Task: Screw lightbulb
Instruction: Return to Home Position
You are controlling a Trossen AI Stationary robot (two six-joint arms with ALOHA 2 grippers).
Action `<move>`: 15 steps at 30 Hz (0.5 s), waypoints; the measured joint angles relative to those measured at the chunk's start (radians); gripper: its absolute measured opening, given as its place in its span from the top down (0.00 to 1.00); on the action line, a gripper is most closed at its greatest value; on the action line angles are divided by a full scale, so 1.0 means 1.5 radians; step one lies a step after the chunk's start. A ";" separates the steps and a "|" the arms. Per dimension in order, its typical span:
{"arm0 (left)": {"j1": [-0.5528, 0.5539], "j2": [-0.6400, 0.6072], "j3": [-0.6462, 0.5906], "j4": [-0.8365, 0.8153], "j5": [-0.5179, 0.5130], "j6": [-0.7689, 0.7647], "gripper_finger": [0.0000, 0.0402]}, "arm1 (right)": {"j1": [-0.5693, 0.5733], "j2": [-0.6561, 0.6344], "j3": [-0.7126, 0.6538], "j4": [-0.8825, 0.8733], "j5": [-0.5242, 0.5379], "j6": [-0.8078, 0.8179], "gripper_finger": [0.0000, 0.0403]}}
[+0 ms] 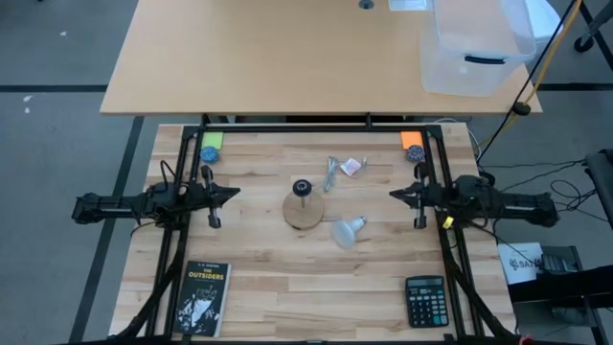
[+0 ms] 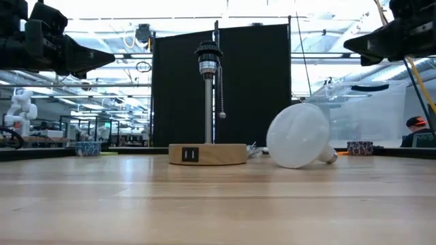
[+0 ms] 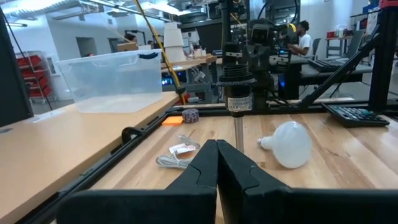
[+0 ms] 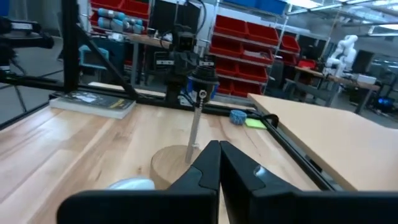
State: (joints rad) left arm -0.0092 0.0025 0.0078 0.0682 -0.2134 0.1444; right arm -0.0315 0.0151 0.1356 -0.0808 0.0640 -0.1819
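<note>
We found the lightbulb (image 1: 345, 231) on its side near the middle of the tabletop (image 1: 287, 307), base toward the right edge, nearer the closed right end effector (image 1: 394, 195) than the closed left end effector (image 1: 235, 194).

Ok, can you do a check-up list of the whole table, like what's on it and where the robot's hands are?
Surface: wooden table, no spills seen.
Job's things: lightbulb lies on its side beside the lamp stand, not in the socket.
Clutter: book, calculator, small packet, green note, orange note.
Grippers: left gripper and right gripper are both shut, hold nothing, and are raised at opposite sides of the lamp stand.
Cables: thin white cord by the packet; loose cables off the table's right edge.
Surroundings: clear bin on a second table; a person far behind.
</note>
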 joint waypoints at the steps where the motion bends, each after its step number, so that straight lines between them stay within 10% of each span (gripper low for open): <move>1: 0.000 0.000 0.000 0.000 0.000 -0.001 1.00 | 0.000 -0.010 0.000 -0.012 -0.007 -0.003 1.00; 15: 0.000 0.000 0.000 0.010 0.000 -0.038 1.00 | 0.000 -0.009 -0.081 0.133 -0.066 0.019 1.00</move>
State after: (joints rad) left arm -0.0093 0.0029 0.0078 0.0826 -0.2138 0.0868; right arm -0.0319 0.0021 0.0140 0.1180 -0.0354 -0.1533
